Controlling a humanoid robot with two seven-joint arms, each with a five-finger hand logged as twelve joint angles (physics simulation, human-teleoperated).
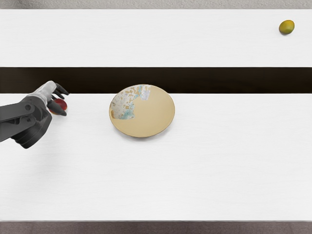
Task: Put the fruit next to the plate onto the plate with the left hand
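Note:
A round tan plate point(146, 114) with a mottled patch on its upper left lies on the near white table. To its left sits a small red fruit point(61, 104), partly covered by my left hand point(57, 100), whose arm enters from the left edge. The dark fingers curl around the fruit from above and below; whether the fruit is lifted off the table I cannot tell. The right arm is out of view.
A yellow-green fruit point(286, 27) lies at the far right on the rear white table. A dark gap point(195, 80) separates the rear table from the near one, just behind the plate and hand.

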